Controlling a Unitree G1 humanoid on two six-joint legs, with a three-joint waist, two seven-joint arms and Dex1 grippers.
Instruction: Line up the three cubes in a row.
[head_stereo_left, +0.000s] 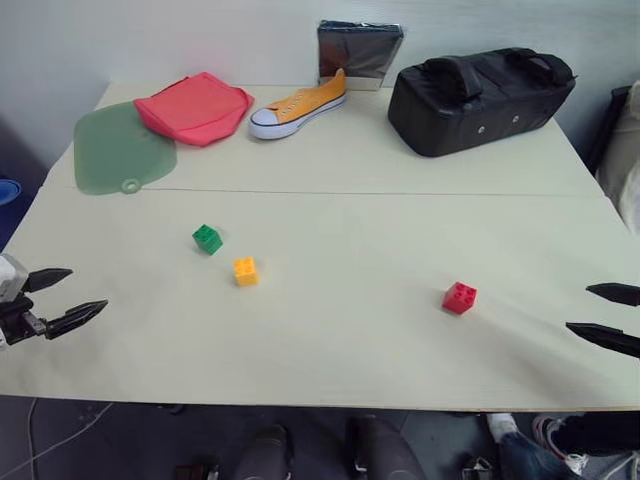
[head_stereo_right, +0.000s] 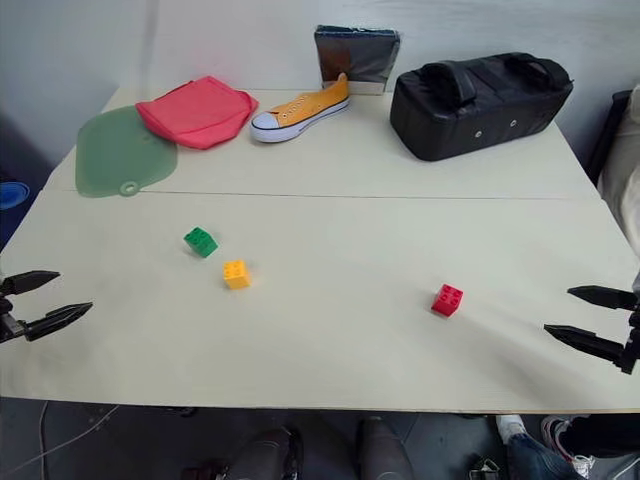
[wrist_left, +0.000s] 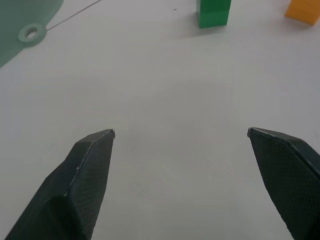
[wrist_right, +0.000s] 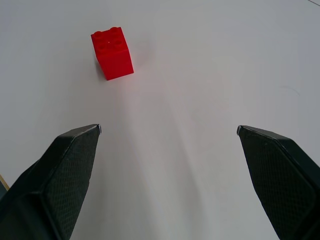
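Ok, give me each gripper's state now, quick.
Left gripper: open, fingers spread, holding nothing.
Right gripper: open, fingers spread, holding nothing.

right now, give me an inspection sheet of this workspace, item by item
surface: pale table with a seam line across it.
job's things: green cube and yellow-orange cube close together but apart, left of centre; red cube alone to the right. Not lined up.
clutter: along the far edge, green mat, pink pouch, orange shoe, silver packet, black bag.
grippers: left gripper and right gripper open, holding nothing, at the table's side edges.
cables: thin cable on the floor under the near left edge.
surroundings: light wall behind; blue object at far left.
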